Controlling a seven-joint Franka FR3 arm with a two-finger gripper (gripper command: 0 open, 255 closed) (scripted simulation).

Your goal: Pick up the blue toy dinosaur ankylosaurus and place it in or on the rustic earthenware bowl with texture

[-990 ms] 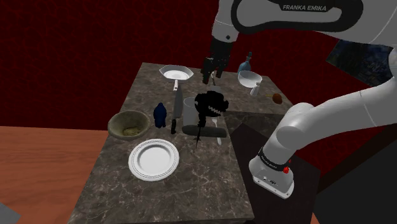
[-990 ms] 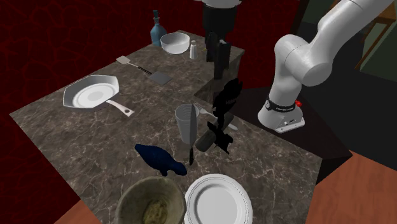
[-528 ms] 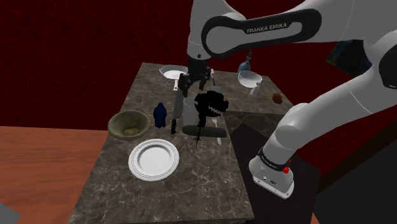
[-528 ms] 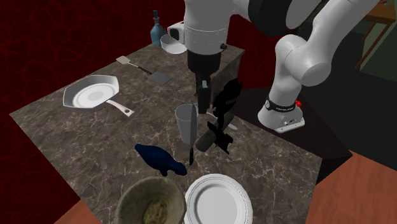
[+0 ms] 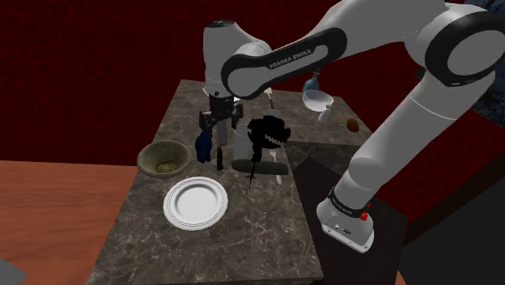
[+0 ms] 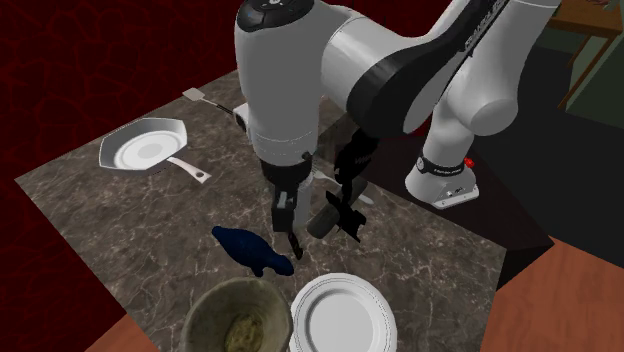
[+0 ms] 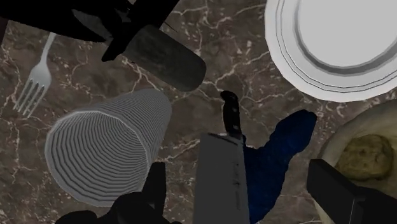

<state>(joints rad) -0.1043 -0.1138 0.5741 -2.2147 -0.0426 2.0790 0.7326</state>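
Note:
The dark blue toy dinosaur [image 5: 202,146] [image 6: 252,250] lies on the marble table between the knife and the bowl. That brownish rough bowl [image 5: 164,158] [image 6: 214,312] stands near the table's edge beside it and holds a lumpy object. My gripper [image 5: 217,136] [image 6: 287,215] hangs open just above the table, over the knife and close beside the dinosaur. In the wrist view the dinosaur [image 7: 277,159] and the knife blade [image 7: 222,181] both lie between the spread fingers [image 7: 156,184]; neither finger touches the dinosaur. The bowl's rim [image 7: 331,143] shows by the other finger.
A ribbed glass [image 7: 105,149] [image 5: 241,138] stands right by the knife. A dark cylinder [image 7: 168,60], a black figure [image 5: 267,132], a fork [image 7: 35,83] and a white plate [image 5: 195,202] [image 6: 340,315] crowd the area. A pan [image 6: 145,145] and spatula [image 6: 195,97] lie farther off.
The arm has swung from the table's far end toward the bowl side and come down. The gripper now hangs low over the knife and dinosaur, hiding the glass in the second exterior view.

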